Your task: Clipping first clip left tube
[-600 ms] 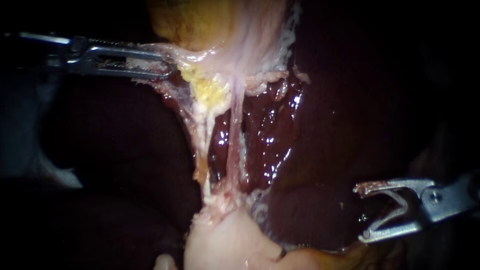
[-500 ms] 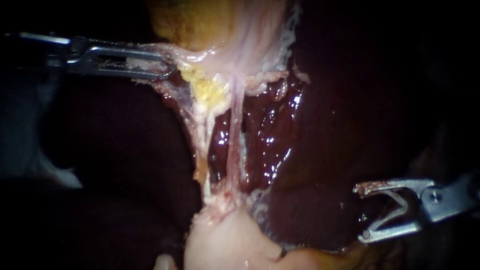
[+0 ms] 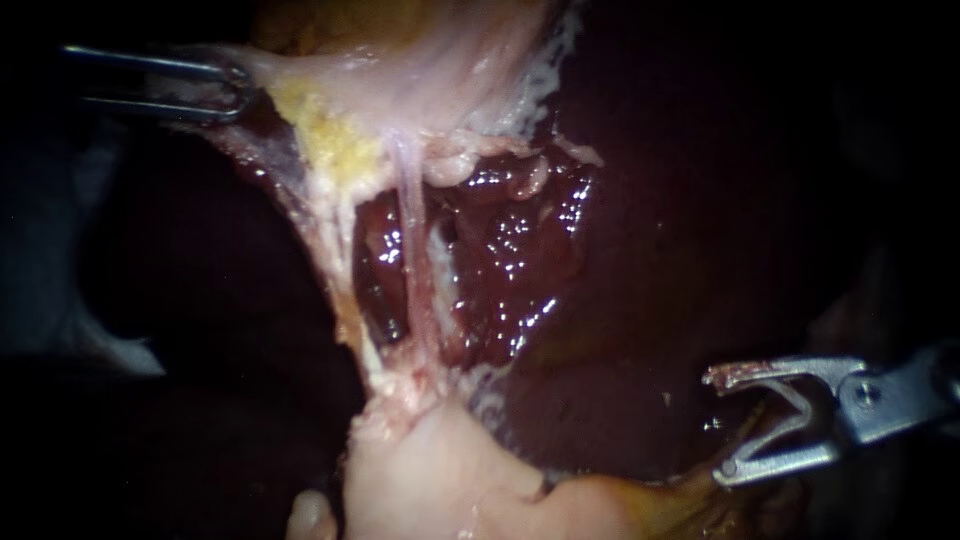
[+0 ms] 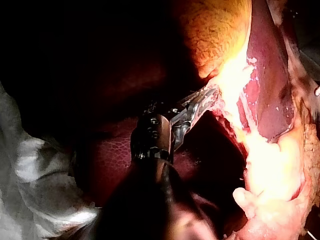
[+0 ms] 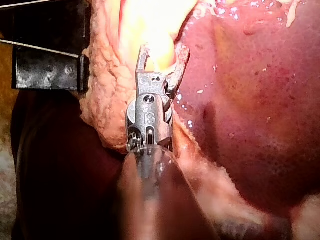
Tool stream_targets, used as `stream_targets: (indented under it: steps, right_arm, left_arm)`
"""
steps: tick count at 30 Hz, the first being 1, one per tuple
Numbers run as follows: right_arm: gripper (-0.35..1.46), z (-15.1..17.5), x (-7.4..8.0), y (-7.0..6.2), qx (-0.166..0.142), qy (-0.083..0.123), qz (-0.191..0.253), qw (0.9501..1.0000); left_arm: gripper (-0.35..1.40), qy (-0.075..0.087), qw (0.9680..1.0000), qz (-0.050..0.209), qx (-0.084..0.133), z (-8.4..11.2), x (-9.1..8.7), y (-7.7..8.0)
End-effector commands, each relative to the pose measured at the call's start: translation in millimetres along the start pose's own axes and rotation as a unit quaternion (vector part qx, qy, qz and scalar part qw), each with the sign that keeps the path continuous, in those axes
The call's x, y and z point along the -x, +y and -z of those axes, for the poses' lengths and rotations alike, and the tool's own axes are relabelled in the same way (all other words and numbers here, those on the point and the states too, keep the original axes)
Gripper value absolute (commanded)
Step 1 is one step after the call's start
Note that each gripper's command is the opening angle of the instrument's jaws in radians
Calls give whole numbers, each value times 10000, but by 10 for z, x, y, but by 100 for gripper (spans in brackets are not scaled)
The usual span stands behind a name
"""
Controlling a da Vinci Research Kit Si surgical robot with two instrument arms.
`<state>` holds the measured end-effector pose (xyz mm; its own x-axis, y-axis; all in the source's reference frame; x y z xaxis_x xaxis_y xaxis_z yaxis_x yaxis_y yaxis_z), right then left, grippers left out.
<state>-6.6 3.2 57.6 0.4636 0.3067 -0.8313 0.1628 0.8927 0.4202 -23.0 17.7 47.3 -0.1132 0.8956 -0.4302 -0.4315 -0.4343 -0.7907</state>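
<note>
The left instrument (image 3: 235, 88) is clamping its jaws on a fold of pale tissue (image 3: 290, 75) at the edge of the gallbladder (image 3: 430, 60), and is holding it stretched sideways, away from the liver (image 3: 680, 230). The left tube (image 3: 335, 265) is running taut from that fold down to the pale mound (image 3: 420, 480) below, just beside a thinner pink tube (image 3: 410, 240) and clear of both instruments. The right instrument (image 3: 722, 422) is hovering over the liver with its jaws gaping wide and holding an open clip, well apart from the tubes.
</note>
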Motion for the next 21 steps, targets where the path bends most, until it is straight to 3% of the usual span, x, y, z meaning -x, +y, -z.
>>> stream_targets:
  steps: [1, 6, 13, 21]
  right_arm:
    - [50, -2, -1, 1, 10, -3, -5, 10000]
    - [50, -25, -13, 7, -222, 22, -103, 9997]
    - [50, -67, -35, 18, -278, 149, -512, 9982]
    - [50, -125, -64, 40, -355, 380, -927, 9943]
  left_arm:
    - [-35, 17, 10000, -1, 3, 0, -1, 1]
    - [-35, 33, 10000, -2, -25, -7, 2, 3]
    - [-35, 41, 10000, -5, -40, -10, 4, 4]
    - [-35, 44, 10000, -5, -44, -12, 4, 5]
